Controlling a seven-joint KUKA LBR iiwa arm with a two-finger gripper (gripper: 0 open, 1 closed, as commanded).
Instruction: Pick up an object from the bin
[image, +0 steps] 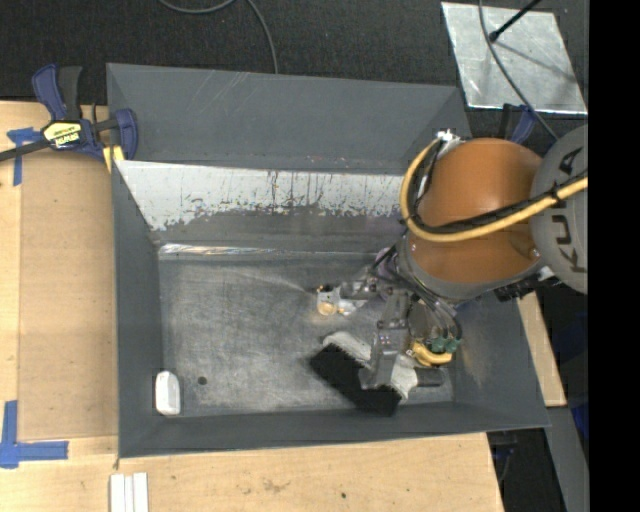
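You're seeing hand sitting over black pad | grip: cannot tell | yellow-green bit just right | white block lying far left

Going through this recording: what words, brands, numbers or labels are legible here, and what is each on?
"KU": large dark letters on the arm's grey link, cut off at the view's right side.
White block in the bin's near-left corner: no markings legible.
Black object on the bin floor: no markings legible.
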